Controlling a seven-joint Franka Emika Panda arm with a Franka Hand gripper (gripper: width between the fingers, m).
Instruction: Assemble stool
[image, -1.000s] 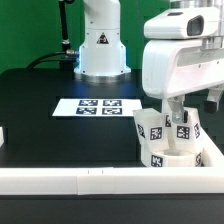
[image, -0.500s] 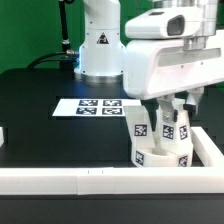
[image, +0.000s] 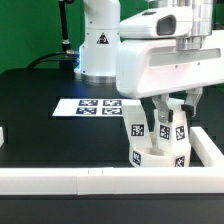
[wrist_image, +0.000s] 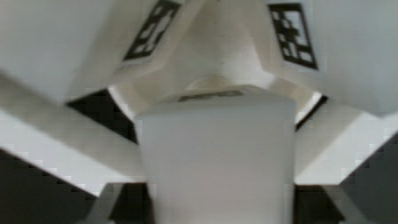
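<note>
The white stool stands upside down on the black table, its round seat (image: 148, 157) down and its tagged legs (image: 138, 124) pointing up. It sits near the corner of the white border bars, at the exterior view's right. My gripper (image: 166, 112) comes down from above and is shut on one upright leg (image: 178, 130). In the wrist view that leg (wrist_image: 214, 140) fills the middle between my jaws, my gripper (wrist_image: 214, 206) closed round it. Two other tagged legs (wrist_image: 151, 35) spread behind it, over the seat (wrist_image: 125, 100).
The marker board (image: 95, 106) lies flat behind the stool. A white border bar (image: 80, 179) runs along the front and another (image: 212, 150) along the exterior view's right. The robot base (image: 100, 45) stands at the back. A small white piece (image: 3, 135) shows at the left edge.
My gripper and the stool have moved together towards the exterior view's left, away from the right bar. My gripper has closed on the leg.
</note>
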